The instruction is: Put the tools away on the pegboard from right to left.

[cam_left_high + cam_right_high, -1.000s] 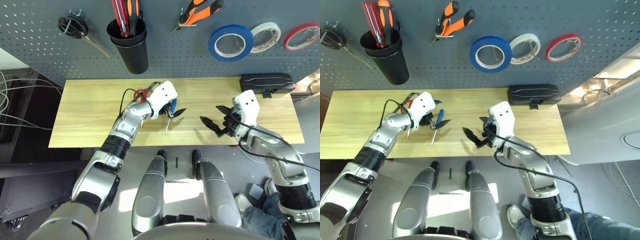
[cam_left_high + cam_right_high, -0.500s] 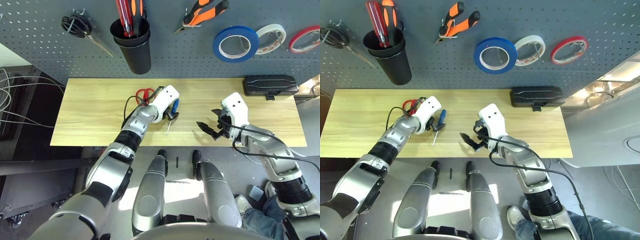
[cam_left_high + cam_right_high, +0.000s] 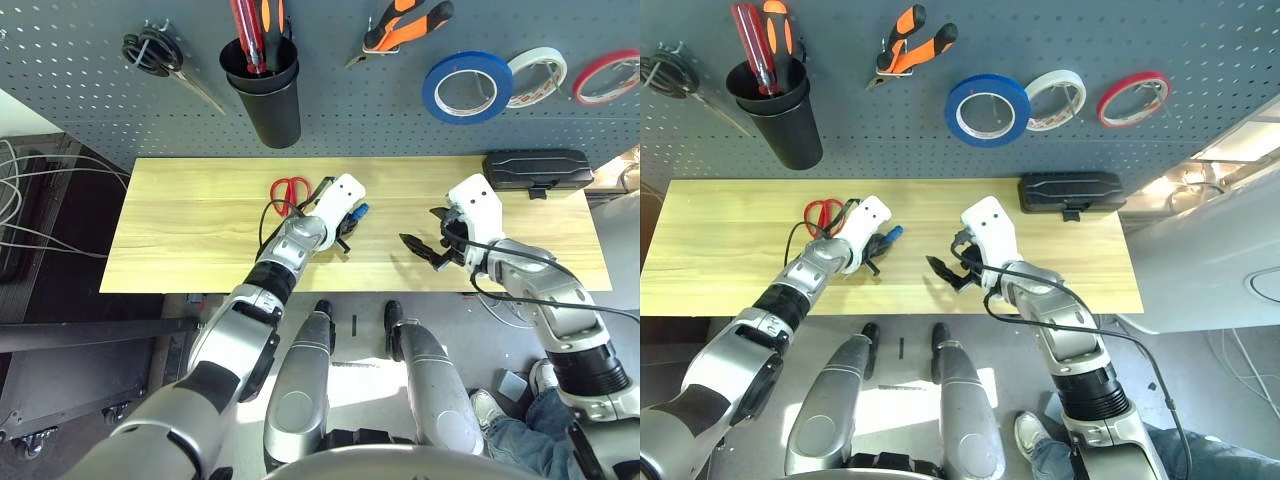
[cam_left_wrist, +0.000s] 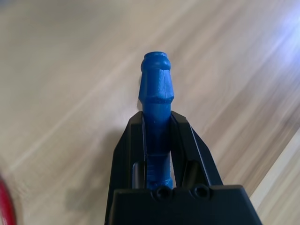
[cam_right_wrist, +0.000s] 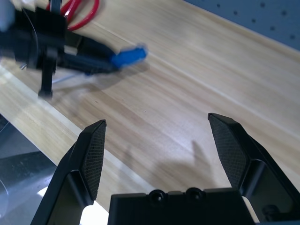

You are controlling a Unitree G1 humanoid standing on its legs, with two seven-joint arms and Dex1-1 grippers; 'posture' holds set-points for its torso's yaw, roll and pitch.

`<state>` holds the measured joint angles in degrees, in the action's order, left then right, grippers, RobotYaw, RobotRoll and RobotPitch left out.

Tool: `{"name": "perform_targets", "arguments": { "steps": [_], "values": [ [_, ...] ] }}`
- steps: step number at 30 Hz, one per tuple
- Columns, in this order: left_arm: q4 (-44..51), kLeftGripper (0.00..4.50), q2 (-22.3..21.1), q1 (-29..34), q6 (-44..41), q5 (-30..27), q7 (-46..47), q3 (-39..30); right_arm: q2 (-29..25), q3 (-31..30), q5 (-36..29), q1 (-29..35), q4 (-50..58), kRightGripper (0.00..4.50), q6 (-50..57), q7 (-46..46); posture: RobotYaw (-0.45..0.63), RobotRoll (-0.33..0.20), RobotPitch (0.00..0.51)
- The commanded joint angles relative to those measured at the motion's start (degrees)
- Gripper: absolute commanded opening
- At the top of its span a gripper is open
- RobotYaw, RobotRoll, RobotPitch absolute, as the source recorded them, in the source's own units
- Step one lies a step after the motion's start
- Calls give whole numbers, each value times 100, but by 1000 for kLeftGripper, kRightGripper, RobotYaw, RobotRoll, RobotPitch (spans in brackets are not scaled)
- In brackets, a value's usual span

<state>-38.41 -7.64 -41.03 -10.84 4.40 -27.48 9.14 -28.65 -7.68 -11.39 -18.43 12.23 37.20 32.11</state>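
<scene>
— Left gripper [image 4: 157,136]: what has it got?
— Its two black fingers are clamped on the handle of the small blue-handled screwdriver [image 4: 156,101], low over the middle of the worktop [image 3: 200,240]. The blue butt end sticks out past the fingertips, towards the right end of the worktop.
— And the shaft?
— Hidden behind the gripper; its tip can't be made out. The long axis runs along the fingers.
— Right gripper [image 5: 159,154]?
— Spread wide, grasping nothing, hovering near the front edge, apart from the screwdriver.
— Other tools?
— Red-handled scissors [image 3: 289,189] lie just behind the left gripper. Blue tape roll [image 3: 466,86] and orange-and-black-handled pliers [image 3: 402,24] hang on the pegboard [image 3: 80,90].
</scene>
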Motion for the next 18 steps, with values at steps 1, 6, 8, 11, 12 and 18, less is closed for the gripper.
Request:
{"name": "perform_targets", "arguments": {
  "steps": [1,6,8,11,12,18],
  "values": [
    [1573,589,144,464,681,-802,-601,-213,-209,27,-21,-10,-232,4500,-248,373,89,0,412],
    [3202,589,127,1111,930,-1247,-793,-215,-349,8,-96,-253,-480,4500,-616,859,103,0,407],
    [3471,589,115,1228,919,-1325,-793,-197,-385,-54,-101,-296,-486,4500,-649,1037,106,0,406],
    [3783,589,141,1293,849,-1461,-754,-182,-377,-104,-60,-356,-533,4500,-704,1179,114,0,405],
    [3942,589,180,1281,832,-1526,-715,-185,-353,-121,-54,-400,-542,4500,-725,1216,116,0,404],
    [4499,589,286,700,942,-1660,-245,-480,11,-37,-235,-886,-509,4500,-758,1272,119,0,400]
  ]
}}
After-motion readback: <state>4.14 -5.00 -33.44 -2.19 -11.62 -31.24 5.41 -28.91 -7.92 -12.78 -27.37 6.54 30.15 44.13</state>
